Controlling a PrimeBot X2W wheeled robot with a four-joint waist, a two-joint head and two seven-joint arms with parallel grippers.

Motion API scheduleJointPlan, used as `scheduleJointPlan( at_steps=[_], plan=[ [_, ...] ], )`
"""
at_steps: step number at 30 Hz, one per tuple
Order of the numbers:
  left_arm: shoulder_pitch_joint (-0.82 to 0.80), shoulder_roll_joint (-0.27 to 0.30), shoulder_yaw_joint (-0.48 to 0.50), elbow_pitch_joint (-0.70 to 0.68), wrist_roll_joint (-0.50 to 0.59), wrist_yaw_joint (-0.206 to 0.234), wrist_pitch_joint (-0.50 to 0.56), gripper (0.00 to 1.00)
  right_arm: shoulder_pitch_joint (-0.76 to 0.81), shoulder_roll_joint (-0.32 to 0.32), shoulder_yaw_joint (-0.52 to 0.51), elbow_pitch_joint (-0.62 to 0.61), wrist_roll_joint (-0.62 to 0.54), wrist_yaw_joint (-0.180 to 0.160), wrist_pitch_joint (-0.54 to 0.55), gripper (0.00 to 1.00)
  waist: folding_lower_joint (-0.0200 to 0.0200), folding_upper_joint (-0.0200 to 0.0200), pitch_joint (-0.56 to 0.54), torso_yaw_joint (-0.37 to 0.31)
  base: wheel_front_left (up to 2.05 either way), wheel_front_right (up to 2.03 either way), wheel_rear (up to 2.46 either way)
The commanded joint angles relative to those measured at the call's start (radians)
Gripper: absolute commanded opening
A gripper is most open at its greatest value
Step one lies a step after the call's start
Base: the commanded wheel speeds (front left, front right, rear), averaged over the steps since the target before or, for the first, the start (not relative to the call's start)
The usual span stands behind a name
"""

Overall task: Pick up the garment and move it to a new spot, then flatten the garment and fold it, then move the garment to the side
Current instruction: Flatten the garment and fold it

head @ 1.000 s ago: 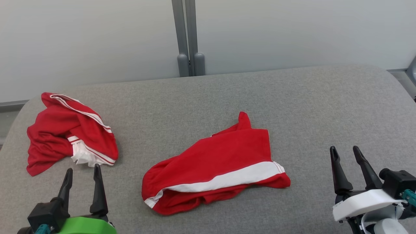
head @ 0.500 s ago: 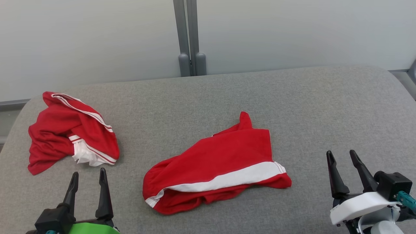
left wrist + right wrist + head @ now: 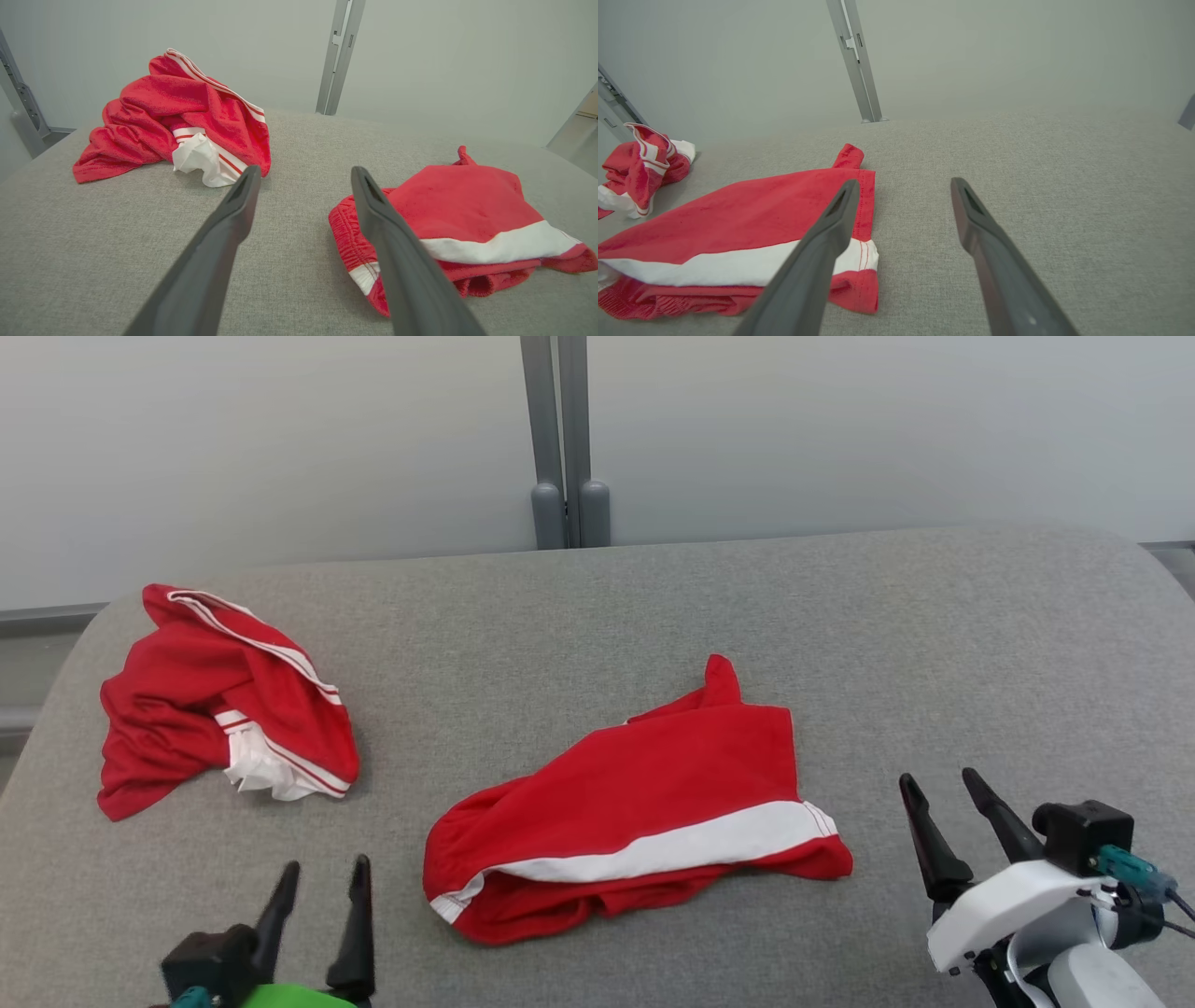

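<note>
While both hands hang low over the near edge of the desk, neither holds anything. The left hand (image 3: 324, 870) has its two dark fingers spread apart with only grey fabric between them, and its own wrist view (image 3: 304, 171) shows the same empty gap above the desk top. The right hand (image 3: 938, 780) is likewise wide open, its fingers tilted a little towards the left, and in the right wrist view (image 3: 904, 183) the gap between them frames bare grey cloth.

Just beside the left hand's right finger, and between the two hands, lies the red garment (image 3: 644, 793). It is spread fairly flat near the middle of the desk, with a broad white band running along its near side and a small red tab sticking up at its far edge. The left wrist view shows its gathered waistband end (image 3: 467, 205) close to that hand's right finger. The right wrist view shows its stitched hem end (image 3: 752, 214) partly behind that hand's left finger.

Further out, towards the far left corner, the crumpled red garment (image 3: 205, 691) sits in a heap, with white stripes and a white patch showing. That makes two red garments, well apart.

The desk (image 3: 560, 644) is covered in grey fabric. Behind it stands a pale wall with a grey post (image 3: 565, 439).
</note>
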Motion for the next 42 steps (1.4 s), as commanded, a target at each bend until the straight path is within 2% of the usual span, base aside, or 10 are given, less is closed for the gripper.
scheduleJointPlan(
  at_steps=[1, 8, 13, 24, 34, 35, 38, 39, 40, 42],
  plan=[
    [-0.002, 0.004, -0.022, 0.011, -0.015, -0.024, 0.045, 1.0, -0.023, -0.012, 0.015, 0.011, 0.017, 0.0, 0.031, 1.0, 0.0, 0.0, 0.011, 0.015, 0.0, 0.0, 0.0],
    [-0.048, 0.016, -0.128, 0.021, -0.117, -0.114, 0.327, 1.0, -0.119, -0.045, 0.097, 0.111, 0.128, 0.0, 0.306, 1.0, 0.0, 0.0, 0.049, 0.067, 0.0, 0.0, 0.0],
    [-0.098, 0.003, -0.169, 0.033, -0.159, -0.139, 0.406, 1.0, -0.174, -0.03, 0.079, 0.161, 0.181, 0.0, 0.394, 1.0, 0.0, 0.0, 0.089, 0.085, 0.0, 0.0, 0.0],
    [-0.197, -0.008, -0.224, 0.117, -0.211, -0.16, 0.397, 1.0, -0.234, -0.007, 0.101, 0.221, 0.245, 0.0, 0.481, 1.0, 0.0, 0.0, 0.14, 0.095, 0.0, 0.0, 0.0],
    [-0.271, -0.005, -0.256, 0.207, -0.256, -0.164, 0.355, 1.0, -0.247, -0.019, 0.136, 0.219, 0.274, 0.0, 0.464, 0.99, 0.0, 0.0, 0.169, 0.099, 0.0, 0.0, 0.0],
    [-0.277, -0.005, -0.258, 0.217, -0.259, -0.163, 0.351, 1.0, -0.247, -0.02, 0.14, 0.217, 0.275, 0.0, 0.461, 0.95, 0.0, 0.0, 0.17, 0.099, 0.0, 0.0, 0.0],
    [-0.298, -0.003, -0.276, 0.243, -0.272, -0.164, 0.336, 1.0, -0.252, -0.023, 0.154, 0.211, 0.282, 0.0, 0.445, 0.43, 0.0, 0.0, 0.17, 0.095, 0.0, 0.0, 0.0],
    [-0.302, -0.003, -0.285, 0.245, -0.281, -0.164, 0.329, 0.93, -0.254, -0.025, 0.158, 0.209, 0.282, 0.0, 0.441, 0.23, 0.0, 0.0, 0.168, 0.094, 0.0, 0.0, 0.0],
    [-0.304, -0.001, -0.289, 0.246, -0.288, -0.164, 0.325, 0.74, -0.254, -0.028, 0.161, 0.207, 0.282, 0.0, 0.435, 0.07, 0.0, 0.0, 0.166, 0.093, 0.0, 0.0, 0.0],
    [-0.305, 0.012, -0.295, 0.252, -0.295, -0.164, 0.313, 0.13, -0.254, -0.03, 0.168, 0.203, 0.285, 0.0, 0.424, 0.0, 0.0, 0.0, 0.161, 0.09, 0.0, 0.0, 0.0]
  ],
)
